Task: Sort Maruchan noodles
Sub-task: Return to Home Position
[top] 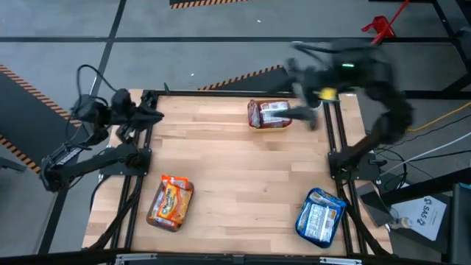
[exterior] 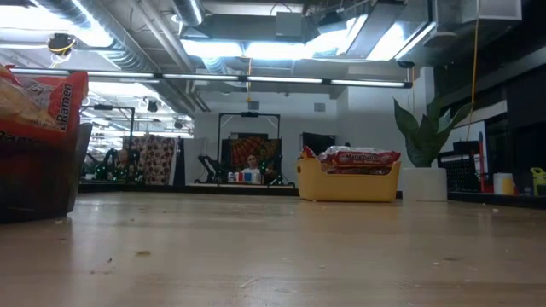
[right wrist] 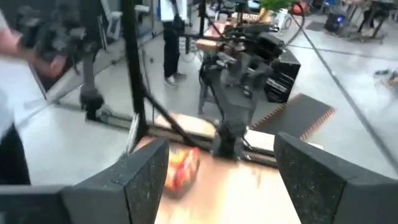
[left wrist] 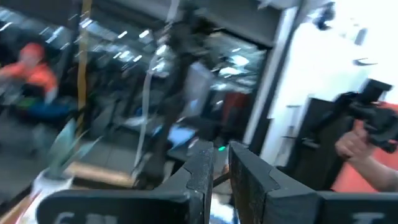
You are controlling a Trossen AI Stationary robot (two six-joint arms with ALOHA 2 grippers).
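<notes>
The noodles sit in three heaps on the pale wooden worktop [top: 243, 177], sorted by colour. The orange packets [top: 169, 202] are crinkly and glossy, piled at the near left. From table height they show red lettering and bulge over the rim of a dark bin [exterior: 43, 179]. The red-and-white packets [exterior: 358, 158] lie flat across the top of a yellow bin [exterior: 345, 189] at the far edge, about midway along. The blue-and-white packets [top: 321, 217] are stacked at the near right corner, and I cannot make out what holds them. The three heaps stand well apart, with bare wood between them.

The right end effector [right wrist: 221, 146] hangs over the far right of the worktop, just beside the red-and-white heap. Its fingers are spread wide with nothing between them. Its own camera looks across the wood to the orange heap and the left arm's base beyond.

The left end effector [left wrist: 221, 152] is tucked back at the far left corner, over the frame rail. Its two fingers [left wrist: 200, 174] are drawn in to a narrow slit and grip nothing.

Nothing stands between the heaps. Past the worktop a person [left wrist: 367, 177] in an orange top holds up a dark device, and a potted plant [exterior: 426, 128] stands to the right of the yellow bin.
</notes>
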